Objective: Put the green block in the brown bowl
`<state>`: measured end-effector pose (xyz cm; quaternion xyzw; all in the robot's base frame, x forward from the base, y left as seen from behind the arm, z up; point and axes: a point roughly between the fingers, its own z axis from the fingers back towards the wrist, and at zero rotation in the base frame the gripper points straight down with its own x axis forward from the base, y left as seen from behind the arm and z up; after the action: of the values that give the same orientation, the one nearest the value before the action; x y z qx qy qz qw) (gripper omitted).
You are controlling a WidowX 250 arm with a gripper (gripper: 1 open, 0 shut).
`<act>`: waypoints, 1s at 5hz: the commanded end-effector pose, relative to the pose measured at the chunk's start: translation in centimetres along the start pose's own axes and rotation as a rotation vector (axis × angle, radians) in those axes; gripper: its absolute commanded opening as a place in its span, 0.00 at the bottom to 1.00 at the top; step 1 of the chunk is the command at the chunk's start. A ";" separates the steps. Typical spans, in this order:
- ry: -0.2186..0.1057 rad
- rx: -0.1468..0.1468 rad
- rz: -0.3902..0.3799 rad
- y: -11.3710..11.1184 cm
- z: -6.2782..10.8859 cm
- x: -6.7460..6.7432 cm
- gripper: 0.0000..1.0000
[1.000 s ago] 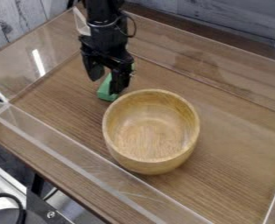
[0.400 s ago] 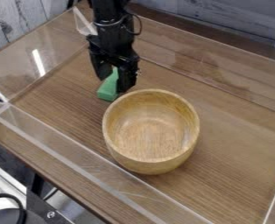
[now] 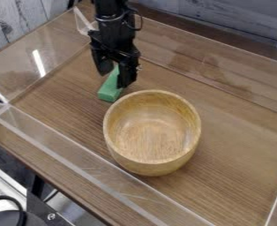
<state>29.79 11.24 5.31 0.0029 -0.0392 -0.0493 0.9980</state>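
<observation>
1. We see the green block [image 3: 109,87] lying on the wooden tabletop [image 3: 227,170], just beside the brown bowl [image 3: 152,133], not in it.
2. Our 1 gripper [image 3: 115,74] has its 2 fingers apart, close over the block; we cannot tell whether they touch it. We judge this spread is there to straddle the bar before closing.
3. The bowl sits upright, mouth up, ready to receive; its nearness should make the carry short, though its thick rim could be bumped.
</observation>
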 end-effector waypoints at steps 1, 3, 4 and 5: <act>-0.015 0.030 0.008 1.0 0.9 0.9 1.00; 0.013 0.026 0.015 1.4 -0.6 0.6 1.00; 0.006 0.022 0.019 1.6 -1.4 0.4 1.00; 0.003 0.019 0.042 1.5 -1.7 0.5 0.00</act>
<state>30.10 12.34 2.73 0.0040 -0.0218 -0.0310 0.9993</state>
